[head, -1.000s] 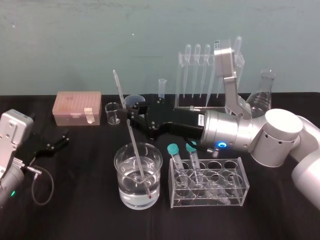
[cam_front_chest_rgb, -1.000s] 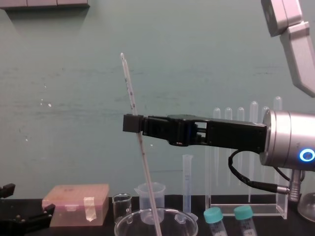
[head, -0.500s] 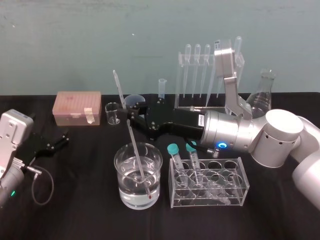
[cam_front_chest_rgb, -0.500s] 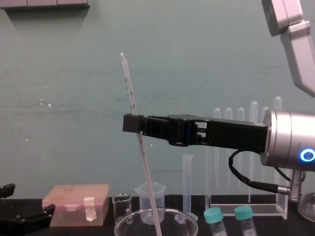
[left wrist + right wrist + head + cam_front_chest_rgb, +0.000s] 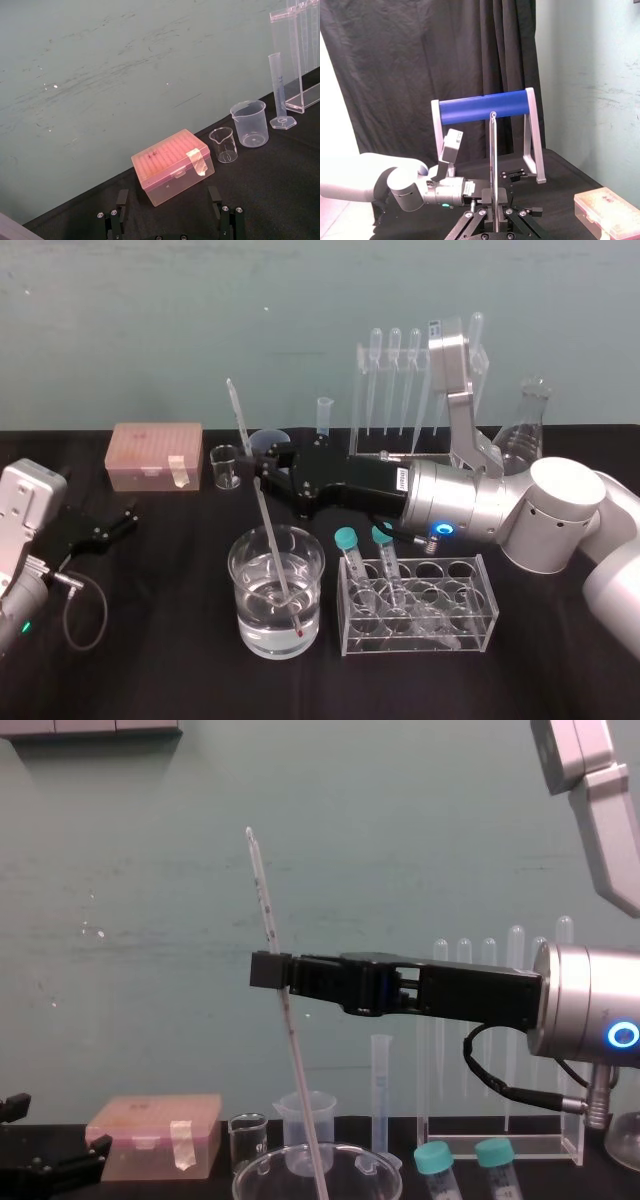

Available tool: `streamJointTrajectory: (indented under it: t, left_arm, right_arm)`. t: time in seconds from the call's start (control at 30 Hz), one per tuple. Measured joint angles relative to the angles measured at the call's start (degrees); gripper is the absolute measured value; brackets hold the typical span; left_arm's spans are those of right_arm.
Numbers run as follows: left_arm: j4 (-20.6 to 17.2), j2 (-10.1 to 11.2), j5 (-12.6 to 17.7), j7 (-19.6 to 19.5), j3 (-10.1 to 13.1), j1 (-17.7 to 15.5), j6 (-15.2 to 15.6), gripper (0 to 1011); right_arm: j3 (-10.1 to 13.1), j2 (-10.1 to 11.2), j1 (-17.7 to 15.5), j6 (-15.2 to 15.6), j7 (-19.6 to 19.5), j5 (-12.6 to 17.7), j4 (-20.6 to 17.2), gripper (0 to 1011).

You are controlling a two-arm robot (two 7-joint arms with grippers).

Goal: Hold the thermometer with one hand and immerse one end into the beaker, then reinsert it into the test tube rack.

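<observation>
**Progress.** R. arm reached across the counter (image 5: 150, 670) from the right. Its pincer (image 5: 262, 472) was shut on the thermometer (image 5: 270, 540) at roughly mid-length. It stood above and just behind the beaker (image 5: 250, 612).

Beaker stood front-centre, part-filled w/ clear liquid. The pipette rack (image 5: 357, 390) stood at the rear, well apart from the beaker and behind the R. arm. It held a row of pipettes (image 5: 394, 380).

Thermometer was tilted, upper end leaning to the left. Its lower, red-tipped end was in the liquid near the beaker floor.

Judgement: pick-up and immersion done. Lift-out and return to the rack not yet done.

L. pincer (image 5: 112, 522) lay idle on the counter at far left, fingers spread, holding nothing.

**Surroundings / obstructions.**
- Low tube rack (image 5: 420, 612) w/ two teal-capped tubes sat just beside the beaker, under the R. forearm.
- Pink tip box (image 5: 157, 455) at rear left, clear of the route.
- Conical flask (image 5: 522, 435) at rear right, near the rack's end.
- Small plastic beaker (image 5: 268, 443), graduated cylinder (image 5: 323, 415) and tiny glass beaker (image 5: 226, 466) stood behind the beaker, left of the rear rack.

Judgement: the cylinder and the standing pipettes posed the main snag risk on the return path.
</observation>
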Motion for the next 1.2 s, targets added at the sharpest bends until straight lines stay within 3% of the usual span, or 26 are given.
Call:
streamJointTrajectory:
  t: [0.43, 0.77, 1.03, 1.2]
  left_arm:
    - [0.00, 0.00, 0.00, 0.00, 0.00, 0.00, 0.00, 1008]
    - [0.00, 0.00, 0.00, 0.00, 0.00, 0.00, 0.00, 1008]
    - [0.00, 0.00, 0.00, 0.00, 0.00, 0.00, 0.00, 1008]
    - [0.00, 0.00, 0.00, 0.00, 0.00, 0.00, 0.00, 1008]
  right_arm:
    - [0.24, 0.32, -0.19, -0.08, 0.10, 0.25, -0.61, 56]
    - [1.80, 1.46, 1.45, 1.45, 1.13, 3.31, -4.40, 56]
    - [4.61, 2.26, 5.39, 1.50, 0.84, 6.51, -8.65, 56]
    - [7.30, 3.05, 7.63, 0.99, -1.73, 8.24, -10.57, 56]
